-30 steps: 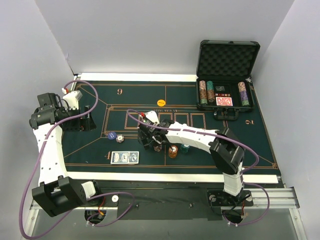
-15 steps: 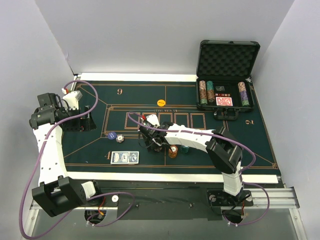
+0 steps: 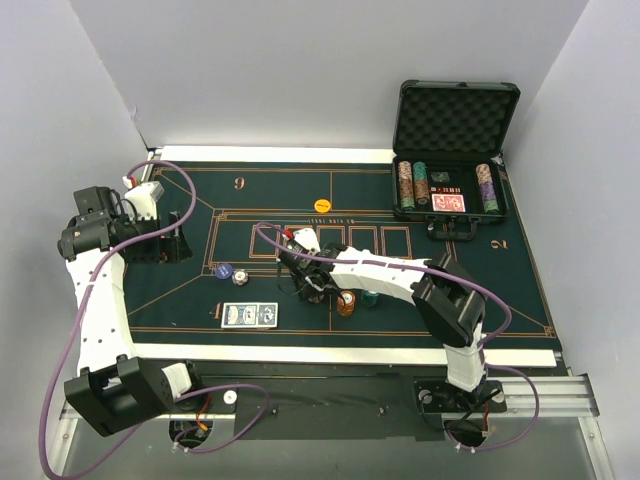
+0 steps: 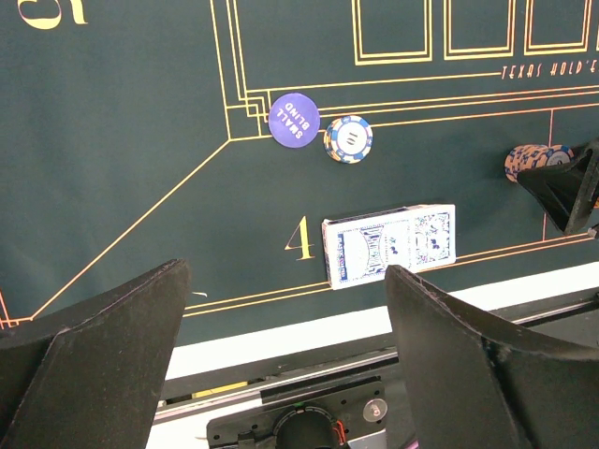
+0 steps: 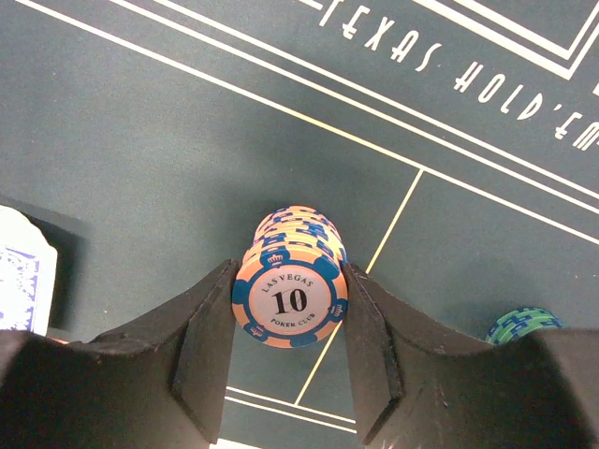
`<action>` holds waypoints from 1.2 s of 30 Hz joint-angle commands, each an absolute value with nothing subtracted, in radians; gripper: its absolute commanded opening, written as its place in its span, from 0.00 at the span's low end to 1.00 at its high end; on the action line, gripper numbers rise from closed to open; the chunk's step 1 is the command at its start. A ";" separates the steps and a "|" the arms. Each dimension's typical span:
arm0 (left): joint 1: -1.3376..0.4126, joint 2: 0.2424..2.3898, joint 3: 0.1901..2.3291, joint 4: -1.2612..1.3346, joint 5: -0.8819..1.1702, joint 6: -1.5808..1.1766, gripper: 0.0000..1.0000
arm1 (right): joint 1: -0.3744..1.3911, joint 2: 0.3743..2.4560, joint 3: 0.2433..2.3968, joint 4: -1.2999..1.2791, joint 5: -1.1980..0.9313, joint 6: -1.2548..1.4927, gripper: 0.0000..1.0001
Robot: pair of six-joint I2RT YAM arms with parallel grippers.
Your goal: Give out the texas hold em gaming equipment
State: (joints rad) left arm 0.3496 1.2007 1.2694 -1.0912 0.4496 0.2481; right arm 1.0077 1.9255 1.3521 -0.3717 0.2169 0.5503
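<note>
A stack of orange poker chips [image 5: 290,281], its top chip marked 10, stands on the green felt between the fingers of my right gripper [image 5: 288,271]. Both pads press its sides, so the gripper is shut on it. From the left wrist view the same stack [image 4: 532,161] shows beside a black finger. In the top view my right gripper [image 3: 308,287] covers it, left of another orange stack [image 3: 346,302] and a teal stack [image 3: 370,297]. Two blue-backed decks of cards [image 4: 388,245] lie by the number 4. My left gripper [image 4: 285,273] hangs open and empty over the left side of the table [image 3: 165,245].
A purple small-blind disc [image 4: 294,120] and a white-and-blue chip [image 4: 348,138] lie left of centre. A yellow button [image 3: 322,205] sits farther back. The open black case [image 3: 455,120] at the back right holds chip stacks and a red deck.
My right gripper's jaws have closed in from wide open onto the orange stack, and the arm has shifted slightly. The left arm has not moved.
</note>
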 commanded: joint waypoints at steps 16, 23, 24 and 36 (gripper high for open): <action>0.356 1.172 1.269 -1.074 0.459 0.256 0.96 | 1.008 1.852 1.351 -0.410 0.264 0.554 0.33; 0.356 1.170 1.266 -1.074 0.460 0.256 0.96 | 1.009 1.838 1.365 -0.419 0.262 0.549 0.32; 0.356 1.173 1.267 -1.072 0.460 0.256 0.96 | 1.009 1.838 1.370 -0.420 0.265 0.546 0.31; 0.354 1.175 1.266 -1.071 0.466 0.256 0.96 | 0.891 1.841 1.503 -0.486 0.236 0.511 0.28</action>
State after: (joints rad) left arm 0.3496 1.1946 1.2629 -1.0901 0.4496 0.2481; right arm 0.9581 1.8885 1.4151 -0.4290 0.2237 0.5346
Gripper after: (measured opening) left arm 0.963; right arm 0.399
